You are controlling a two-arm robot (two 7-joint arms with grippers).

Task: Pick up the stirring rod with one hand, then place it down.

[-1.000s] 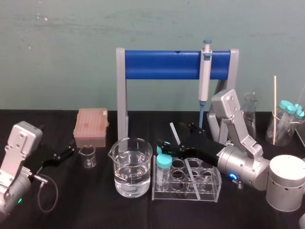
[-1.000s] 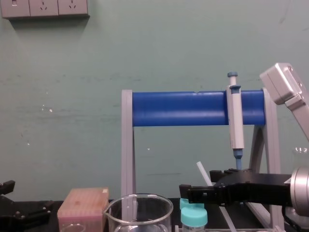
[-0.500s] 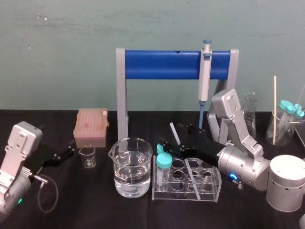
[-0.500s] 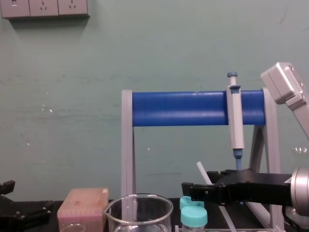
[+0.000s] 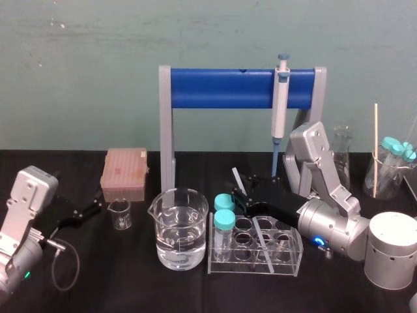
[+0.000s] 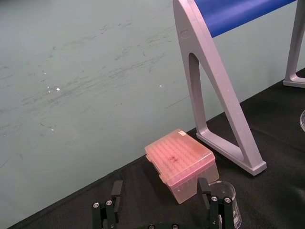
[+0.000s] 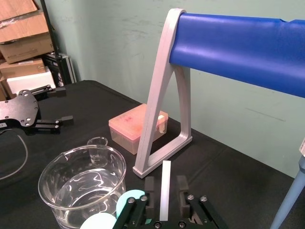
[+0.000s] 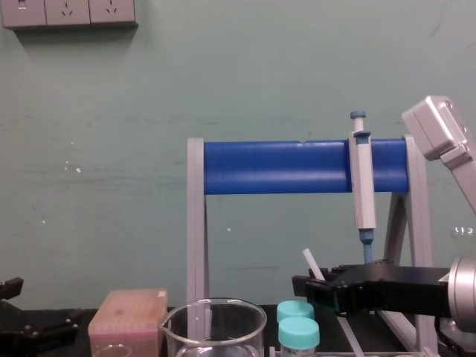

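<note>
The stirring rod (image 5: 238,182) is a thin translucent-white stick that leans up and to the left out of the clear tube rack (image 5: 287,262). My right gripper (image 5: 245,196) reaches in from the right and straddles the rod's upper part. In the right wrist view the rod (image 7: 165,183) stands between the two black fingers (image 7: 150,187) with a narrow gap on each side, so the right gripper (image 7: 165,190) is open. The chest view shows the rod's top (image 8: 309,262) poking up above the right gripper (image 8: 315,287). My left gripper (image 5: 95,207) rests open on the table at far left.
A water-filled beaker (image 5: 180,228) stands just left of the rack, with two teal-capped tubes (image 5: 223,222) at the rack's left end. The grey-and-blue pipette (image 5: 281,104) hangs on the blue stand (image 5: 221,89) behind. A pink tip box (image 5: 124,173), small beaker (image 5: 120,214) and glassware (image 5: 391,168) flank the scene.
The right gripper's fingers have narrowed from wide open to close beside the rod. The arm has barely shifted. The left arm is still.
</note>
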